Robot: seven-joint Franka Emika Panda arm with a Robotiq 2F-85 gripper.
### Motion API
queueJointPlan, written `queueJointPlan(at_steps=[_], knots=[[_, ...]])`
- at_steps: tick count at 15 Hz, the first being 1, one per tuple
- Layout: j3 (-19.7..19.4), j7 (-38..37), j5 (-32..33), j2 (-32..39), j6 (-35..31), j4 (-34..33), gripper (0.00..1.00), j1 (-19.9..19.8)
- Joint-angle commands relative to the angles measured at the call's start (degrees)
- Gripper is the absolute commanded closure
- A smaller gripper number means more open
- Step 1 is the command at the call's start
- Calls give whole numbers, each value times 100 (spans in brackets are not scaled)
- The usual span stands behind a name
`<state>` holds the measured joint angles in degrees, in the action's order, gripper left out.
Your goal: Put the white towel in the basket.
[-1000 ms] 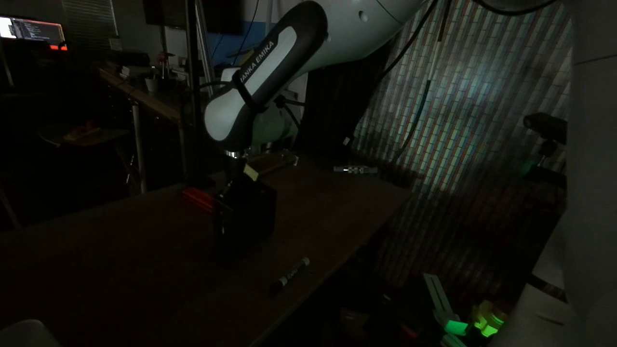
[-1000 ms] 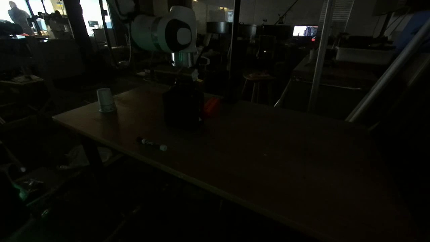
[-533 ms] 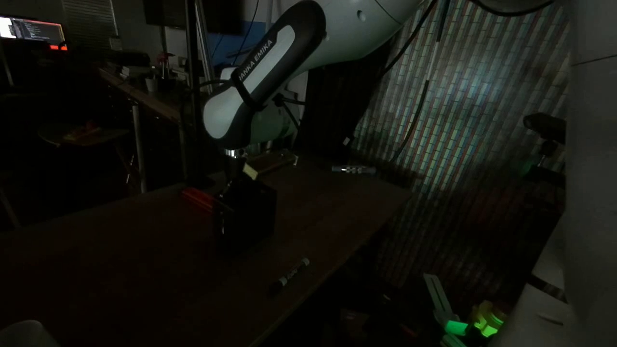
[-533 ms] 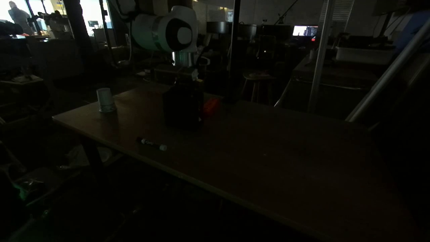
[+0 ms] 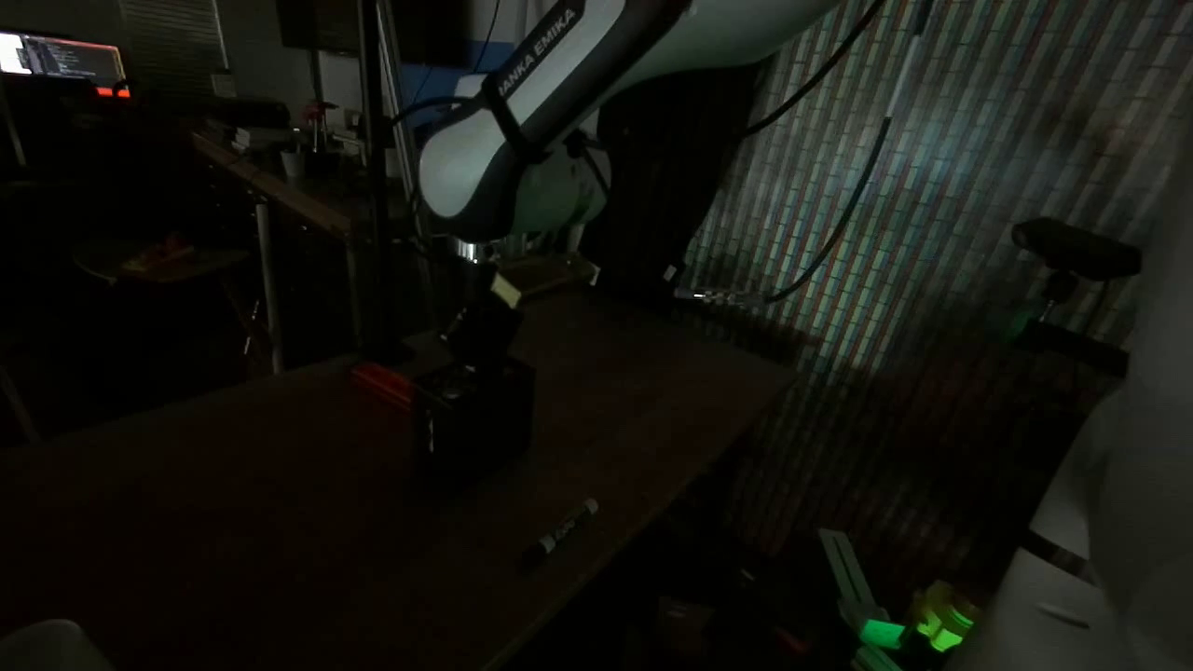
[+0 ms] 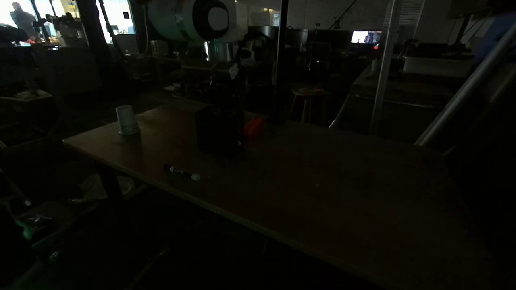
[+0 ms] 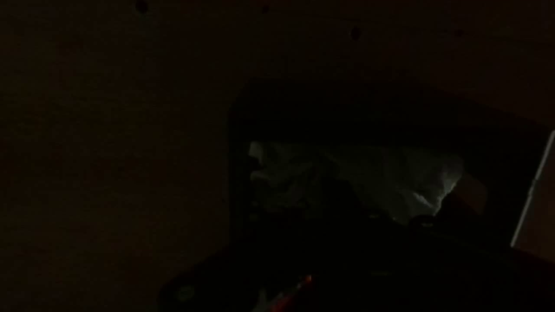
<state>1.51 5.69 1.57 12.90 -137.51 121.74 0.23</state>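
The scene is very dark. The black basket stands upright on the table in both exterior views [image 5: 480, 429] [image 6: 219, 135]; its dark wall also shows in the wrist view [image 7: 347, 115]. The white towel [image 7: 403, 173] lies crumpled inside the basket in the wrist view, partly covered by the dark gripper. In an exterior view, a small grey patch shows inside the basket's top, too dim to name. My gripper [image 5: 475, 354] is just above the basket's opening, pointing down. It is nearly black in the other views too, so its fingers cannot be made out.
A red object [image 5: 382, 384] lies on the table beside the basket. A marker [image 5: 559, 533] lies near the table's edge. A pale upside-down cup [image 6: 127, 121] stands near a table corner. A dark upright pole [image 6: 280, 60] stands behind the table.
In the last half second the arm has risen, lifting my gripper from down in the basket to above its opening. The basket, red object, marker and cup have not moved.
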Motion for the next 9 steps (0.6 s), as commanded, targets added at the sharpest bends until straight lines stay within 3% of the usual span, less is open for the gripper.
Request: queueJointPlan(at_steps=[1,4,5,6,9], knots=[[-39,80,-122,-1096,-92,688,100,-81],[-61,86,-461,-1781,-172,1084,99,-97],[-68,-3,-191,-1179,8,615,74,-58],[-72,-5,-214,-1334,32,697,98,-56],[-69,-4,-214,-1251,32,703,77,-56]])
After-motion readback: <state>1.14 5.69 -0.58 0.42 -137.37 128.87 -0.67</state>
